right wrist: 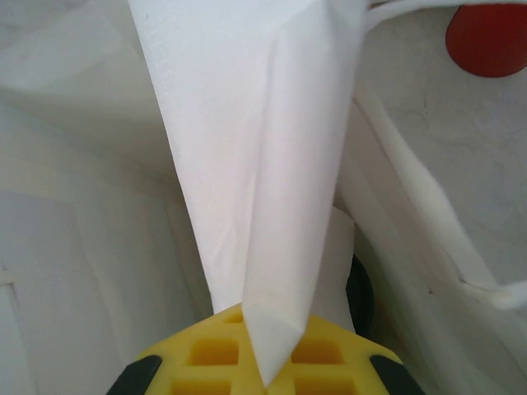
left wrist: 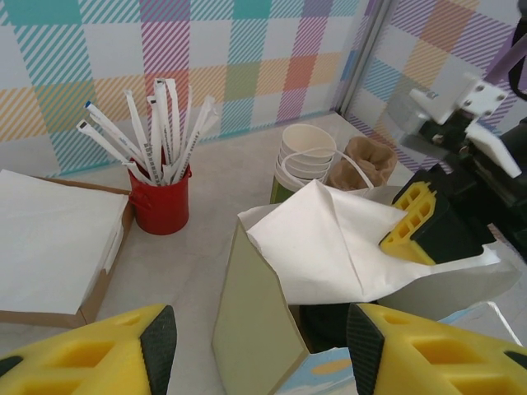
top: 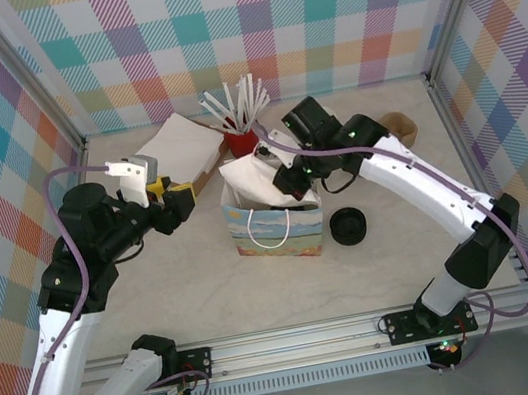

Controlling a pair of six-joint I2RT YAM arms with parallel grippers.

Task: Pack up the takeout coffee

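takeout coffee (right wrist: 360,296), mostly hidden, dark edge inside bag (top: 279,227)

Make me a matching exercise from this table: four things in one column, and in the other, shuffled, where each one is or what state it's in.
Things
1. red pot of straws
2. black lids
3. white napkin
4. left gripper

Places and states
A. pinched by the right gripper at the mouth of the paper bag
B. open, holding nothing
C. on the table, right of the bag
D. behind the bag, towards the back wall

Pairs: 1-D, 2-C, 3-A, 4-B
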